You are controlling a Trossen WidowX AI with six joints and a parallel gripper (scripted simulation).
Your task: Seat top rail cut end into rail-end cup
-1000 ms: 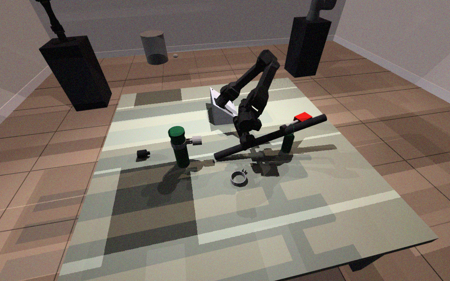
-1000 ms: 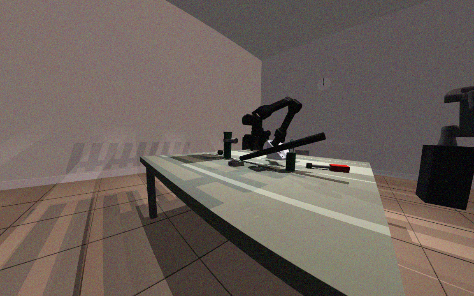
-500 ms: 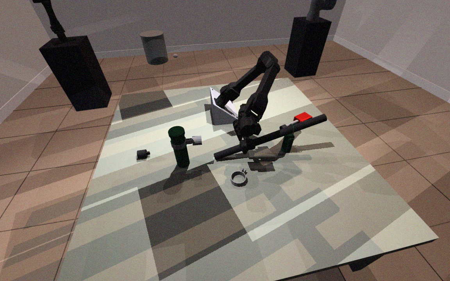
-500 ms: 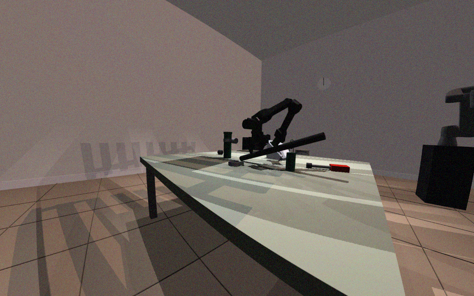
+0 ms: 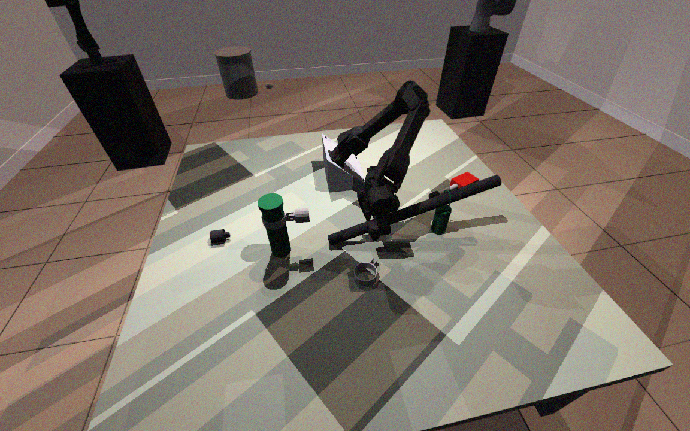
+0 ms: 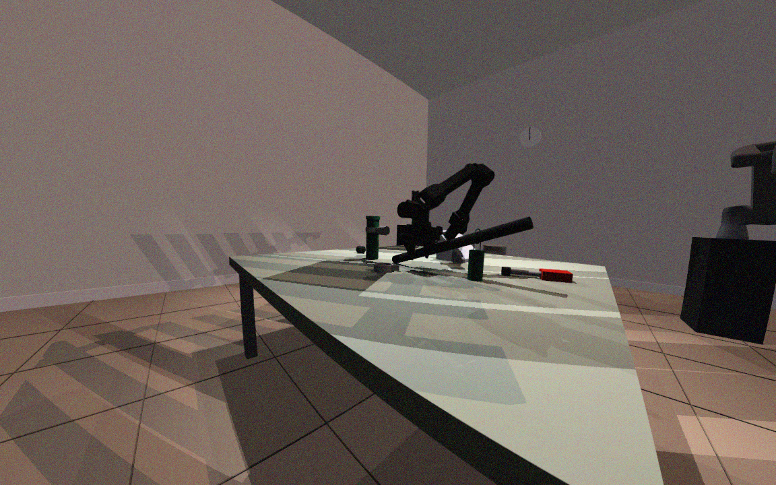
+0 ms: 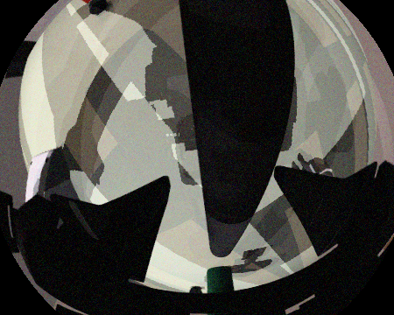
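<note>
The dark rail [image 5: 468, 190] [image 6: 511, 225] [image 7: 238, 87] slants through the loop on the small green post [image 5: 440, 220] [image 6: 475, 265]. Its cut end is low near the table, right of the big green post [image 5: 279, 242] [image 6: 372, 246] [image 7: 220, 281] and outside the cup. The light rail-end cup [image 5: 302, 215] [image 6: 384, 230] hangs from the brace band [image 5: 273, 223], up near the green post cap [image 5: 271, 201]. My gripper [image 5: 380, 230] [image 6: 411, 252] [image 7: 223, 177] is open, its fingers on either side of the rail near the cut end. Whether a finger touches it is hidden.
A loose grey band [image 5: 356, 276] [image 6: 386, 267] lies in front of the rail's low end. A small black fitting [image 5: 217, 236] [image 6: 360, 248] lies left of the big post. A red-handled tool [image 5: 464, 179] [image 6: 555, 275] lies beyond the small post. A pale wedge-shaped block [image 5: 338, 174] stands behind the gripper.
</note>
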